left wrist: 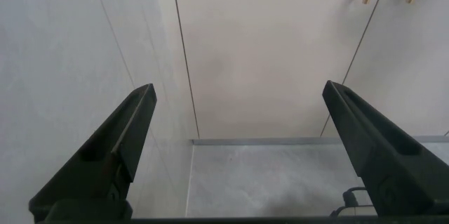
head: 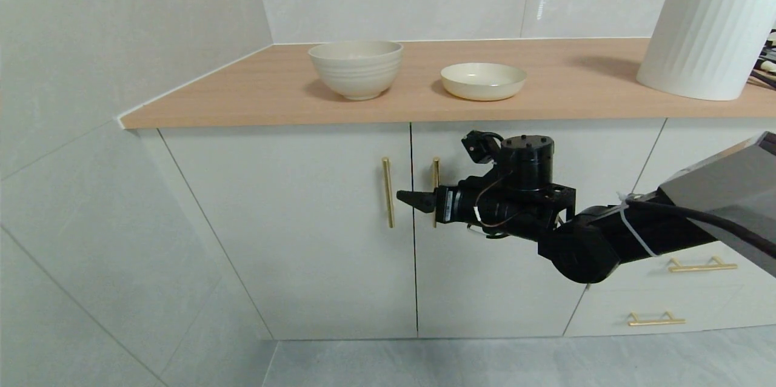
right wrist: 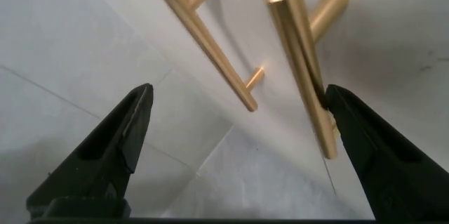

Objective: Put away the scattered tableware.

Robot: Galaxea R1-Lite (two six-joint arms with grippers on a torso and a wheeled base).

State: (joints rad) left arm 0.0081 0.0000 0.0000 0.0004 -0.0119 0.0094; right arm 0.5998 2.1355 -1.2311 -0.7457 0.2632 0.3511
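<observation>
The right claw (head: 415,199) hangs spread before closed cabinet doors (head: 291,229), the right door's gold handle (head: 435,181) just inside one finger. On the desk (head: 570,80), free room separates bowl (head: 356,68) and shallow dish (head: 483,80); a white ribbed container (head: 709,26) blocks the right.

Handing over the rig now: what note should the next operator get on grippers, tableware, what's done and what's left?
Left gripper: open, empty.
Right gripper: open at the right-hand gold handle, not clamped.
Bowl and shallow dish sit apart on the countertop.
Done: nothing put away; cabinet shut.
Left: likely open it, then stow both.
</observation>
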